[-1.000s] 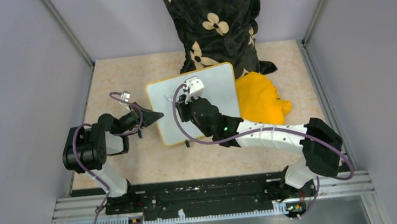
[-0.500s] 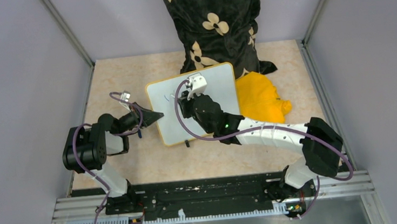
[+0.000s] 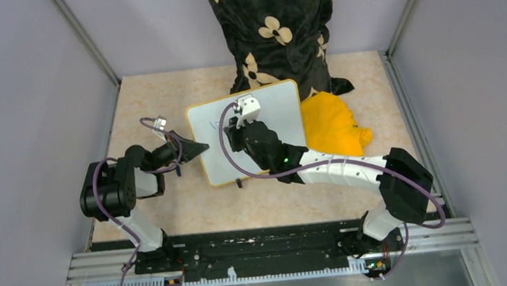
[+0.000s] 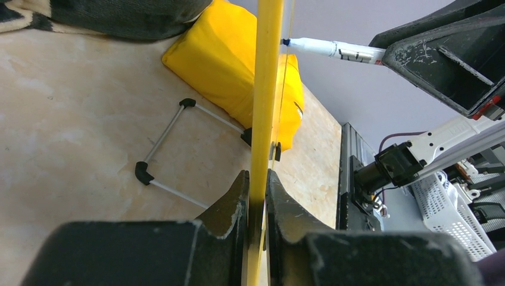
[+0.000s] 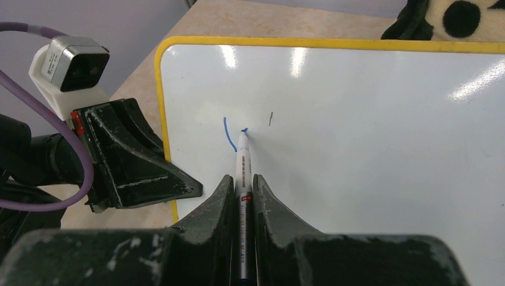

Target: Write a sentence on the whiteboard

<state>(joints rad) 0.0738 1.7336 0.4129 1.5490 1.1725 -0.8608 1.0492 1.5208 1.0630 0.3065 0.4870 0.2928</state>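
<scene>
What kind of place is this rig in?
Probably a lab robot cell, not a home: plain grey walls on aluminium framing, a bolted base rail at the near edge, staged props like the whiteboard and yellow cloth.

Bright, even light from above leaves glare patches on the whiteboard (image 5: pixel 369 137); close foregrounds blur.

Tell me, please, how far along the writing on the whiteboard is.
Done: the left tool clamps the whiteboard by its yellow edge, the right tool grips the marker, and one short blue stroke is drawn. In hand: the marker tip rests on the board beside that stroke. Left: almost the whole sentence; no complete letter shows yet.
</scene>
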